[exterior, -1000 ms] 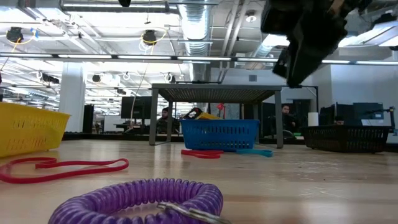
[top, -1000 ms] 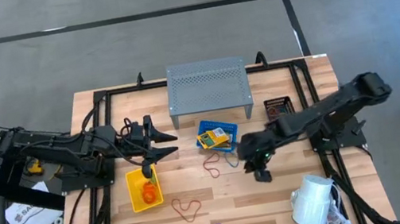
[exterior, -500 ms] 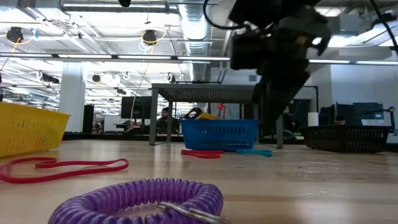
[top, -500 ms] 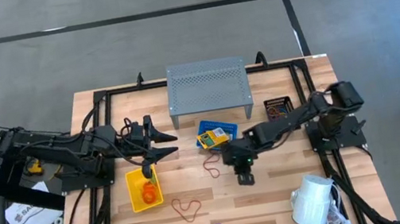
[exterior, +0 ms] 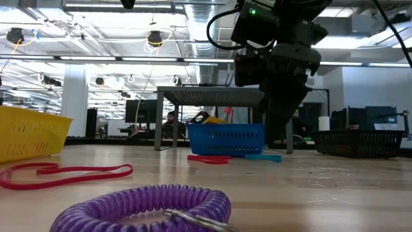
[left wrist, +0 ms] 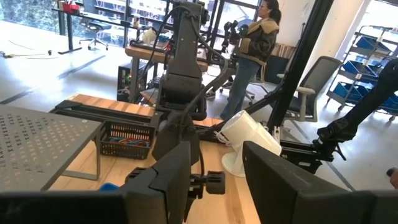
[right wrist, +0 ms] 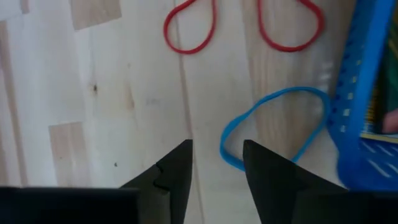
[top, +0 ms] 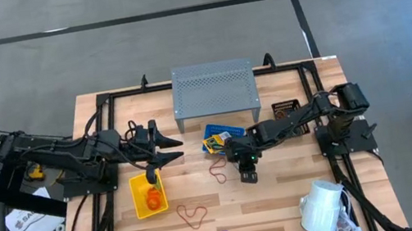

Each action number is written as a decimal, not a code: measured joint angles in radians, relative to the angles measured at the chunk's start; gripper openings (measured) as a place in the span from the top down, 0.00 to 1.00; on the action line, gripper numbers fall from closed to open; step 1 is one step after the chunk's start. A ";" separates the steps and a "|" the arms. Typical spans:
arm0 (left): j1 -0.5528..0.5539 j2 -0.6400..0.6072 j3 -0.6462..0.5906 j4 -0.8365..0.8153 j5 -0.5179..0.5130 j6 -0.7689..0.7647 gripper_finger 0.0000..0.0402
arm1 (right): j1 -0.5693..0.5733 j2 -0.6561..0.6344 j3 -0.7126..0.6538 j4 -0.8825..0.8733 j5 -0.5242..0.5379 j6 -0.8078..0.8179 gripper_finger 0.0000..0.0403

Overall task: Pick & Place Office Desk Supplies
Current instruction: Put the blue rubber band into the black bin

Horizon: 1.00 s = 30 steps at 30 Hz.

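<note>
The right gripper [top: 248, 177] hung at the centre of the high view, its 2 fingers [right wrist: 173, 174] apart and empty over bare wood, just beside a blue loop [right wrist: 268, 127] that lay against the blue bin [top: 221, 140]. A red loop [top: 217, 168] lay nearby. The left gripper [top: 173, 149] waited, parted and empty, left of centre above the yellow bin [top: 138, 202].

right tool [top: 247, 177] open, lowered mid-table
</note>
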 joint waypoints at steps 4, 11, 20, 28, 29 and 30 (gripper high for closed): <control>0.000 0.000 0.000 0.000 0.000 0.000 0.64 | 0.001 0.000 -0.001 -0.005 0.030 -0.004 0.64; 0.000 0.000 0.000 0.000 -0.003 0.001 0.64 | 0.005 0.000 -0.001 -0.015 0.048 -0.011 0.67; 0.000 0.000 0.000 0.000 -0.005 0.002 0.64 | 0.015 0.000 -0.001 -0.014 0.058 -0.010 0.67; 0.000 0.000 0.000 0.000 -0.004 0.003 0.64 | 0.015 0.000 -0.002 -0.011 0.077 -0.008 0.67; 0.000 0.000 0.000 0.000 -0.004 0.003 0.64 | 0.015 0.000 -0.002 -0.011 0.077 -0.008 0.67; 0.000 0.000 0.000 0.000 -0.004 0.003 0.64 | 0.015 0.003 -0.002 -0.010 0.077 -0.008 0.67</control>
